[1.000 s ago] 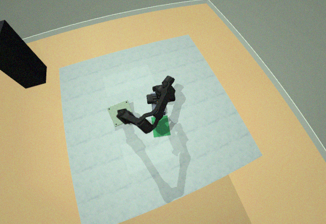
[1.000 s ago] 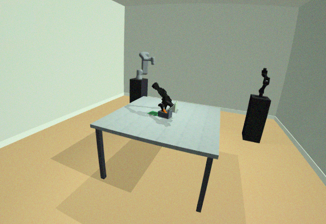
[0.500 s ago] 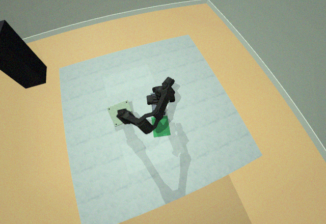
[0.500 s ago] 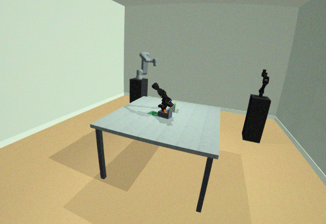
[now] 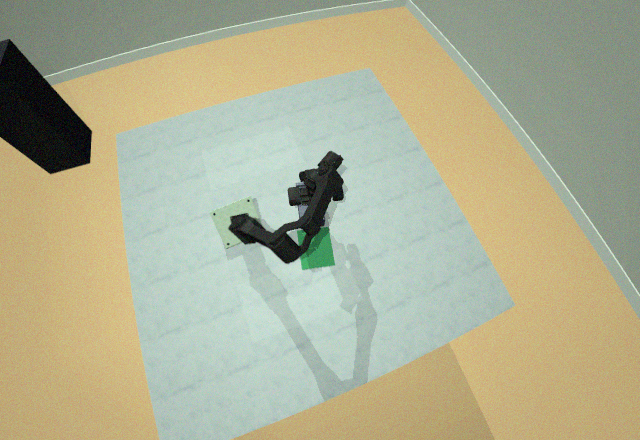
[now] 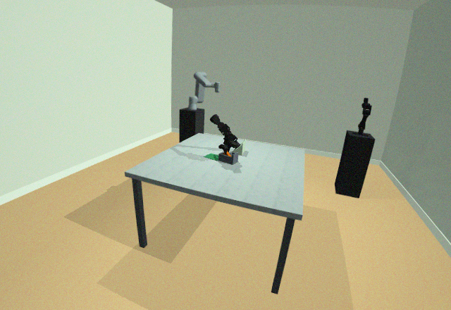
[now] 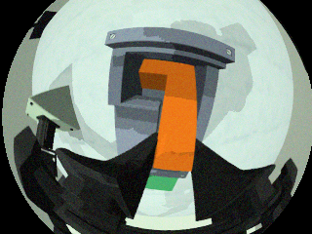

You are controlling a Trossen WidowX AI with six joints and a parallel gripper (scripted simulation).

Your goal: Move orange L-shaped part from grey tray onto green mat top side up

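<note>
The orange part (image 7: 179,109) (image 6: 228,154) is tilted in the grey tray (image 7: 168,38) (image 6: 227,159). In the wrist view its L-shaped end is low in the pocket, and its straight end is raised toward the tray's side nearest the green mat (image 7: 162,183) (image 5: 320,255) (image 6: 210,156). My gripper (image 7: 175,139) is shut on the raised straight end, one dark finger against each side. The arm hides the part and much of the tray in the top view. The fingertips are small and dark in the exterior view.
The pale base plate (image 5: 220,220) (image 7: 58,109) of the arm stands to one side of the tray. The green mat lies close beside the tray, partly under the arm in the top view. The tray's raised rim carries screws at its corners.
</note>
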